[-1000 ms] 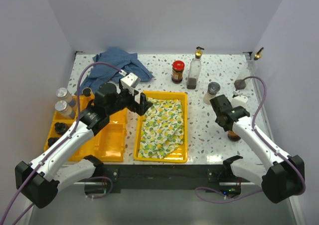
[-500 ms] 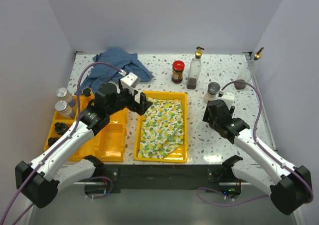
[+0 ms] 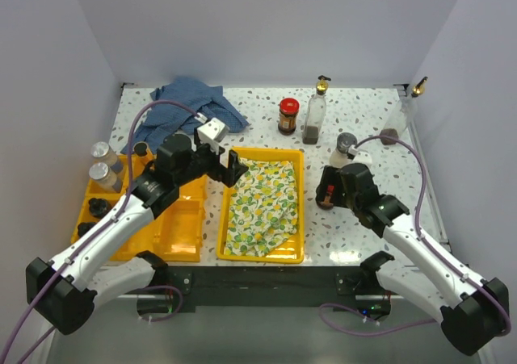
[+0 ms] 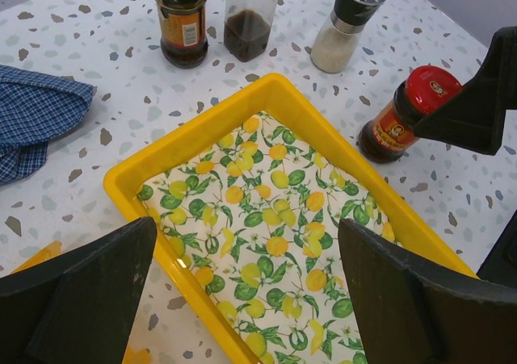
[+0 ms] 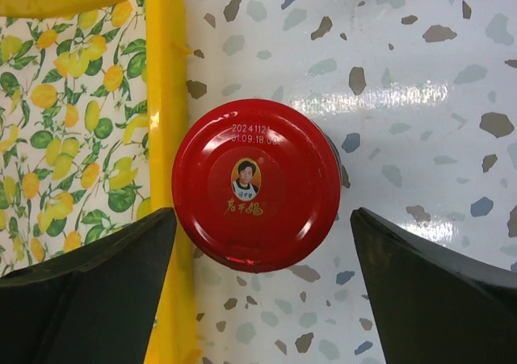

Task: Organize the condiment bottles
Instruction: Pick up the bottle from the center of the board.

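Right arm's fingers [image 5: 436, 291] sit spread wide on either side of a red-lidded sauce jar [image 5: 256, 182]. A sliver of speckled surface [image 5: 420, 98] shows between the lid and one finger, and the jar stands upright just beside the right rim of a yellow tray [image 4: 187, 134]. The tray is lined with a lemon-print cloth [image 4: 275, 243].

Across the tray, the left arm's fingers [image 4: 81, 299] hang over its far-left part – equally wide apart, with nothing between them.

Further back on the surface, a second red-lidded jar [image 3: 288, 115] and a clear bottle with a gold pourer [image 3: 315, 106] stand side by side. A grey-capped shaker [image 3: 345, 148] stands to their right, closer to the right arm, and another pourer bottle [image 3: 404, 115] is at the far-right edge.

Two more grey-capped shakers [image 3: 101, 152] [image 3: 103, 174] stand at the far-left corner of a second yellow tray [image 3: 186, 219]. A crumpled blue cloth [image 3: 190, 102] lies behind it.
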You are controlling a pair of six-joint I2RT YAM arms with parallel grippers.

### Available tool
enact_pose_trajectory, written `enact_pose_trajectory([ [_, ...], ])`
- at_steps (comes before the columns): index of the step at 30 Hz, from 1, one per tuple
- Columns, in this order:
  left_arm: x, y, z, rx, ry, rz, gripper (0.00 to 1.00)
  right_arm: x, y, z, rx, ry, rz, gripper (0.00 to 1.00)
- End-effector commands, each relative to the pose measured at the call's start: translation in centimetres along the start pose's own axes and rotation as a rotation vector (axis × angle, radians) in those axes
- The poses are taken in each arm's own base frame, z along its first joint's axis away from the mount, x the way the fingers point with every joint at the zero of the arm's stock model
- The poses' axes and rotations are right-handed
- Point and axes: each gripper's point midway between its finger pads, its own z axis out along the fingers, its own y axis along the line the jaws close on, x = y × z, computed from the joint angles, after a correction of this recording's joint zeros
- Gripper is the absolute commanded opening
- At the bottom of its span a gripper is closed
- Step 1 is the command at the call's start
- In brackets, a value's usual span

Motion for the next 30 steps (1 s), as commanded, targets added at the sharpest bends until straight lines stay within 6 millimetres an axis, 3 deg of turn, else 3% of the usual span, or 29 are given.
enact_pose_trajectory([
  [1, -0.8, -0.7, 0.4, 0.019, -0.044, 0.016, 1.00, -2.4, 1.1, -2.6, -0.044, -0.036, 0.002, 0.99],
  [8, -3.7, -4.1, 2.6, 0.057, -0.067, 0.001, 1.00, -6.3, 2.5, -8.4, -0.173, -0.153, 0.008, 0.99],
  [10, -3.3, -5.1, 4.0, 0.038, -0.039, 0.028, 1.00, -7.9, 2.8, -10.3, -0.204, -0.213, 0.043, 0.99],
  [11, -4.4, -7.0, 4.3, 0.048, -0.055, 0.058, 1.00, -8.5, 2.9, -11.2, -0.220, -0.242, 0.054, 0.99],
  [13, -3.6, -8.7, 6.2, 0.053, -0.015, 0.087, 1.00, -10.2, 3.0, -13.6, -0.257, -0.315, 0.071, 0.99],
  [14, -4.5, -10.7, 6.5, 0.066, -0.027, 0.117, 1.00, -10.8, 2.9, -14.4, -0.260, -0.339, 0.073, 0.99],
  [15, -3.5, -11.5, 7.8, 0.064, 0.005, 0.141, 1.00, -11.9, 2.8, -16.2, -0.282, -0.389, 0.079, 0.99],
  [17, -4.2, -13.8, 8.5, 0.065, -0.007, 0.188, 1.00, -12.8, 2.3, -18.0, -0.287, -0.437, 0.090, 0.99],
  [18, -3.2, -14.4, 9.7, 0.062, 0.018, 0.207, 1.00, -13.4, 2.2, -19.4, -0.306, -0.474, 0.092, 0.99],
  [20, -3.6, -16.3, 10.4, 0.087, 0.004, 0.227, 1.00, -14.0, 1.5, -21.7, -0.328, -0.537, 0.111, 0.99],
  [21, -2.6, -16.8, 11.5, 0.093, 0.026, 0.236, 1.00, -14.5, 1.0, -23.0, -0.334, -0.574, 0.128, 0.99],
  [26, -2.1, -19.6, 14.1, 0.153, 0.041, 0.249, 1.00, -14.9, -1.7, -27.9, -0.369, -0.729, 0.204, 0.99],
  [30, 0.1, -20.6, 16.9, 0.155, 0.096, 0.287, 1.00, -14.7, -3.9, -30.4, -0.372, -0.828, 0.262, 0.99],
])
